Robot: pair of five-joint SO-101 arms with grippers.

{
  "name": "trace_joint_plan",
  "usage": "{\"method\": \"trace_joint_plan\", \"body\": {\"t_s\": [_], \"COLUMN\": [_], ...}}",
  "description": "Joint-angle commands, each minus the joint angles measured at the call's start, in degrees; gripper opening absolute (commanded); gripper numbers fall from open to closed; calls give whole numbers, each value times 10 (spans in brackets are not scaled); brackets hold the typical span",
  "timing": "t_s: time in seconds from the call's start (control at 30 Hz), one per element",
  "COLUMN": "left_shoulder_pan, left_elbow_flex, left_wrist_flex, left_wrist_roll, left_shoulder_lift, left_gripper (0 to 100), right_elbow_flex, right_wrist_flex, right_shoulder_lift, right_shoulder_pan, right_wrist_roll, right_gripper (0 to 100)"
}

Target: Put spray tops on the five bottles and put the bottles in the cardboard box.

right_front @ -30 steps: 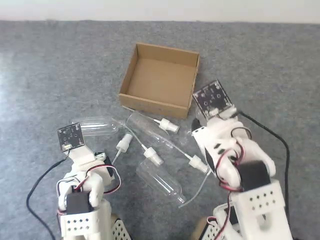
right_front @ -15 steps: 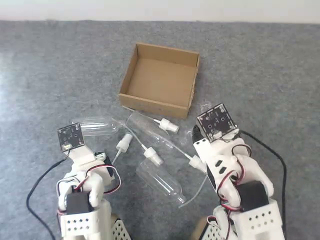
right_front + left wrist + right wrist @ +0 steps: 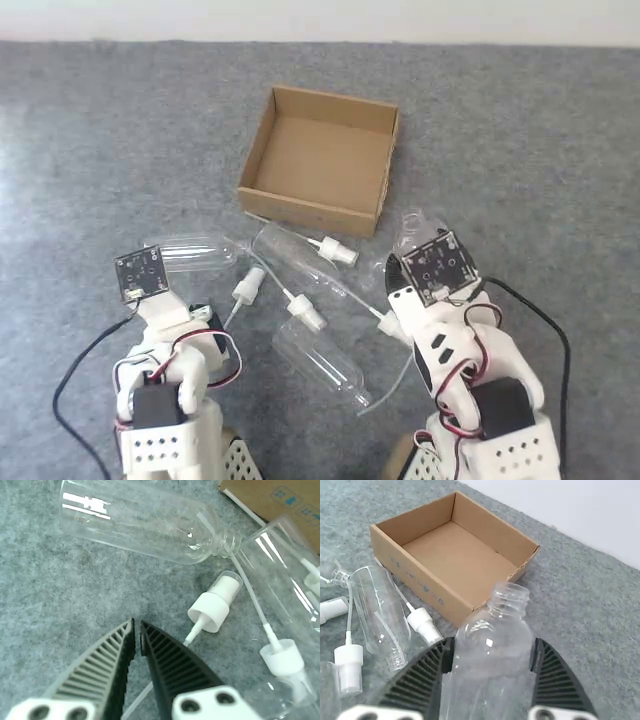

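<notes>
- Fingers of my right gripper (image 3: 492, 652) are clamping an uncapped clear bottle (image 3: 492, 625) just beside the cardboard box (image 3: 415, 565).
- My left gripper (image 3: 137, 625) is hovering over the carpet (image 3: 50, 605), fingers all but closed on nothing, near a loose spray top (image 3: 212, 607).
- A second bottle (image 3: 140, 522) is lying capless just beyond that top.
</notes>
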Motion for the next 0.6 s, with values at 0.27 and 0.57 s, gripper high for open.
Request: {"method": "trace_joint_plan", "body": {"t_s": [0.27,0.57], "left_shoulder_pan": [2,-2], "left_elbow_flex": [-7,-7], "left_wrist_flex": [2,2], "left_wrist_roll": [4,4], "left_shoulder_lift": [-8,-8], "left_gripper": [16,16], "right_elbow_flex": [35,56], "right_wrist_flex": [-15,-15], "right_shoulder_lift": [-101,-140], "right_shoulder_pan": [5,5], "right_wrist_roll": [-16,-16], "right_gripper": [143,143]}}
